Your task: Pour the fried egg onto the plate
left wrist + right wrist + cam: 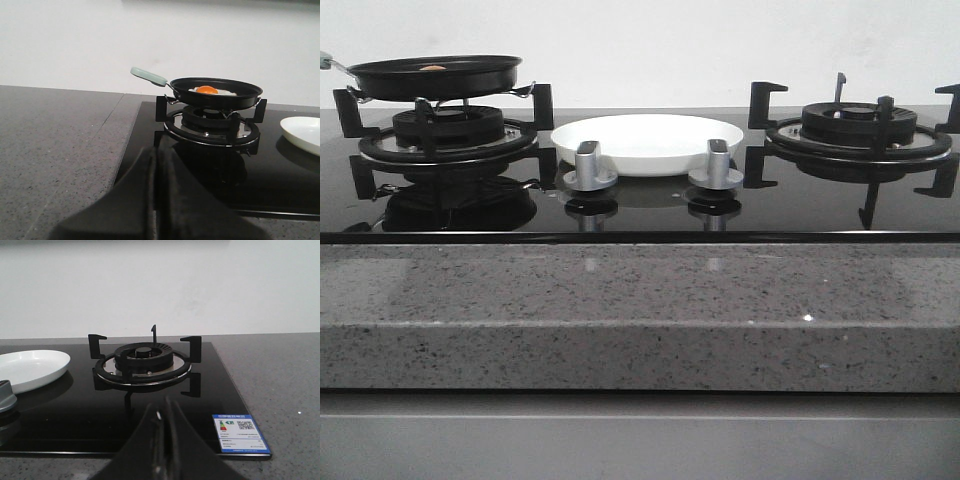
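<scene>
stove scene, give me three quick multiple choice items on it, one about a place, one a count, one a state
1. Where is the fried egg?
A. in the black pan on the left burner
B. on the plate
C. on the counter

2. How many silver knobs are on the stove front?
A. one
B. two
C. four

3. What is the plate like?
A. stacked
B. upside down
C. bare, no food on it

Answers: 1 A, the yolk shows inside the pan; 2 B, a pair stands before the plate; 3 C, its white surface is bare.
</scene>
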Robot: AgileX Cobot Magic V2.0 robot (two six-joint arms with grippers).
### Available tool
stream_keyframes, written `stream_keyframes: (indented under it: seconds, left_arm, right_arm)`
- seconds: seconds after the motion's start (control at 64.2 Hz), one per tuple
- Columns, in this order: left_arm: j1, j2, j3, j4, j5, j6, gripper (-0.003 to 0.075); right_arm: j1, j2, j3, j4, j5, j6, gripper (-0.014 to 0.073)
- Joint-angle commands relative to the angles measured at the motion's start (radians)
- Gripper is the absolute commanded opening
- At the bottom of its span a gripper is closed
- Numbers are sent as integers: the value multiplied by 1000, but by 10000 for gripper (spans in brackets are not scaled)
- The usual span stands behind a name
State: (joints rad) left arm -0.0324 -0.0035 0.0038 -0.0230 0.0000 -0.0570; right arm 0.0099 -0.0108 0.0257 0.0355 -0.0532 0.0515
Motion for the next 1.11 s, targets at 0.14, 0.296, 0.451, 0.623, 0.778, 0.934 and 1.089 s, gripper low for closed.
stream_keyframes:
  seconds: [0.14, 0.296, 0.451, 0.623, 0.778, 0.934, 1.089]
  left_arm:
    - [1, -16, 6, 1, -77, -3, -20]
    - [1, -16, 4, 1, -89, -3, -20]
    - [1, -16, -56, -43, -94, -3, -20]
    - [1, -12, -193, -43, 27, -3, -20]
    - [1, 38, -346, -41, 161, -3, -20]
    - [1, 160, -493, -41, 278, -3, -20]
    - [1, 314, -619, -41, 383, -3, -20]
  right_arm:
    - [-5, -17, -5, -14, -87, -2, -68]
    - [-5, -17, -5, -14, -85, -2, -68]
    - [-5, -17, -40, -14, -58, -2, -68]
    - [-5, -13, -154, -14, 18, -2, -68]
    - [-5, 48, -314, -14, 118, -2, -68]
    - [-5, 162, -452, -14, 207, -2, -68]
    - [-5, 280, -551, -14, 297, -2, -68]
